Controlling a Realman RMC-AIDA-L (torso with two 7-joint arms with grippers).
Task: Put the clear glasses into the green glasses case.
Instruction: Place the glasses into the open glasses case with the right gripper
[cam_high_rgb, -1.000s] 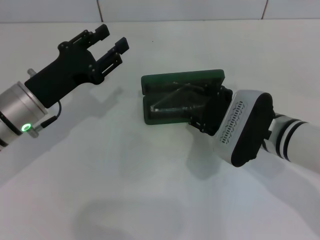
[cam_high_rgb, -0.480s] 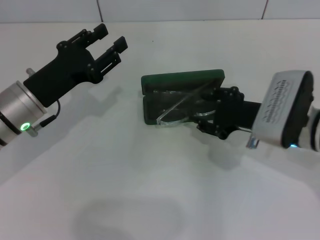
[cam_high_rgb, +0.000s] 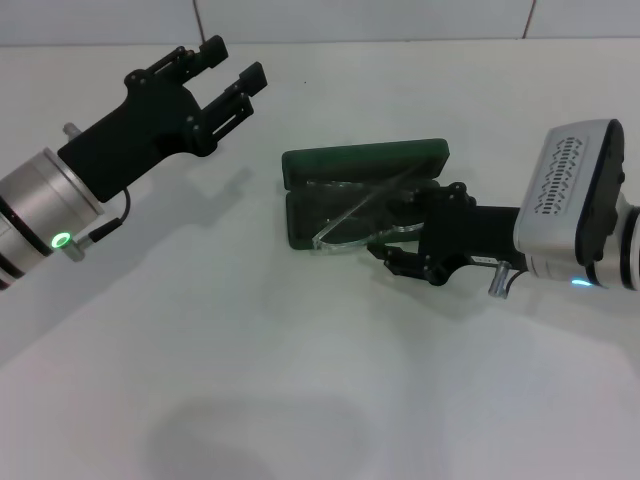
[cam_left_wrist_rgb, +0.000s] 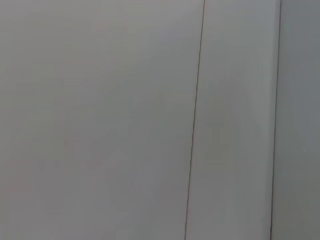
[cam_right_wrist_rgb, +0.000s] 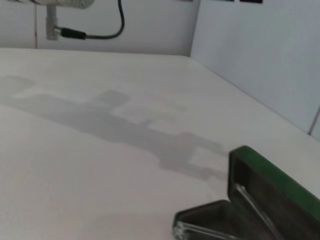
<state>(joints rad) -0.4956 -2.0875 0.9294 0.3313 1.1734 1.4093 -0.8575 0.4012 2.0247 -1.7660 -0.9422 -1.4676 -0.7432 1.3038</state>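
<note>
The right gripper (cam_high_rgb: 400, 250) sits low over the bench (cam_high_rgb: 300, 380), right at the near right corner of the green glasses case (cam_high_rgb: 365, 160). Its jaws are spread a little, with nothing pinched between them; the dark fingers (cam_high_rgb: 405, 265) lie just beside the right end of the clear glasses (cam_high_rgb: 345, 225). Whether a fingertip touches the lens there cannot be told from the head view.

The clear glasses lie inside the open case, resting on the lower half with the front of the lens along the near rim. One thin temple arm slants up across the dark lining toward the lid's right end. The case stands open near the middle of the bench, toward its far edge, with the lid raised behind the tray and its hinge on the far side.

In the right wrist view, the green rim of the case (cam_right_wrist_rgb: 270, 175) and part of the clear lens (cam_right_wrist_rgb: 200, 232) show in one corner, with bare bench (cam_right_wrist_rgb: 100, 150) beyond them.

The left gripper (cam_high_rgb: 225, 85) hangs above the far left part of the bench, well apart from the case, jaws released and empty. The left wrist view shows only a plain pale wall (cam_left_wrist_rgb: 100, 120) with a thin seam.
</note>
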